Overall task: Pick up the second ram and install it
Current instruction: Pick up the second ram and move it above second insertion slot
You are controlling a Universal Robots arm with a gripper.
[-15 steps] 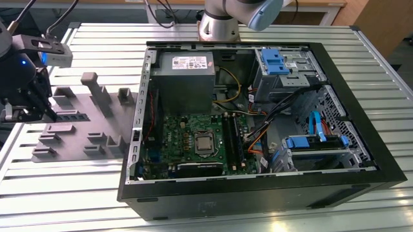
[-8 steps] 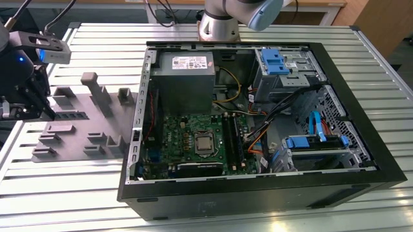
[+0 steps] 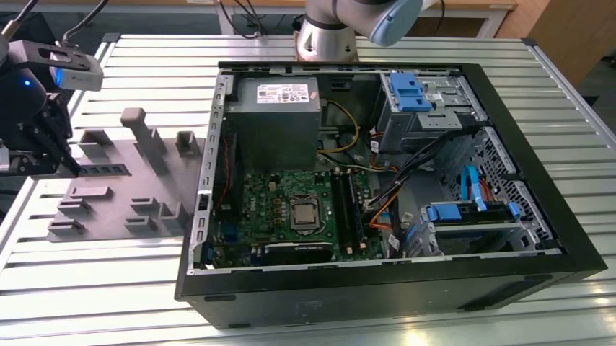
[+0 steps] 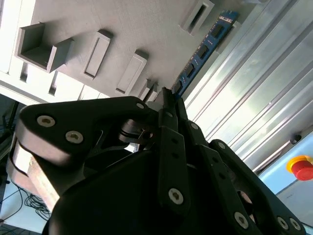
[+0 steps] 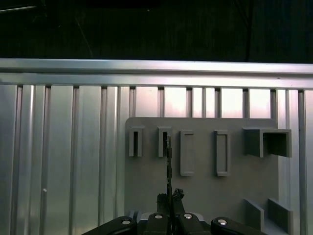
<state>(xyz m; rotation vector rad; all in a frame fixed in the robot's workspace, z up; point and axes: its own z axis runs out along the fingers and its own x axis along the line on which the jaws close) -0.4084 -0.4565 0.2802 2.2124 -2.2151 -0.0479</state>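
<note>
Gripper [image 4: 165, 95] jaws sit pinched shut on one end of the second ram [image 4: 203, 49], which is over the grey tray [image 3: 111, 202], well apart from the motherboard [image 3: 274, 209]; install judged not yet done.

Second ram [image 4: 204, 49] blue, black chips; tray [image 3: 115, 191] grey; motherboard [image 3: 258, 203] green; table [image 3: 97, 281] ribbed silver.

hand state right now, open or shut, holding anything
hand: shut on the ram
</note>
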